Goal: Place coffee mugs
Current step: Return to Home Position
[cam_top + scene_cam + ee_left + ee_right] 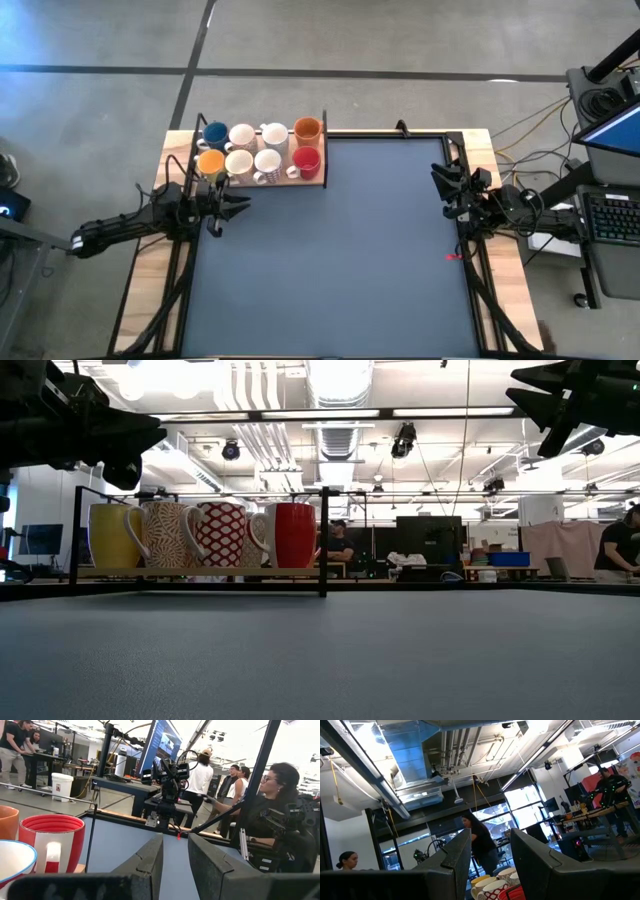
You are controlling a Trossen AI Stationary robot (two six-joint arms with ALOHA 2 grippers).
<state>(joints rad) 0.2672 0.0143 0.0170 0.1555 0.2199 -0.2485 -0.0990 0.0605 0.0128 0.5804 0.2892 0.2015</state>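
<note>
Coffee mugs [268, 160] in two rows on wooden shelf [320, 180]; left claw [240, 203], right claw [441, 190] parted, empty.

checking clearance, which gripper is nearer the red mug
Left. The left gripper is beside the shelf, close to the red mug; the right gripper is across the table.

Lying flat and dark, stretching from the left gripper [238, 203] across to the right gripper [441, 186]: table [330, 270]. Standing on it just beside the left gripper, well apart from the right gripper: wooden shelf [300, 181], carrying eight coffee mugs [267, 162] in two rows of four.
</note>
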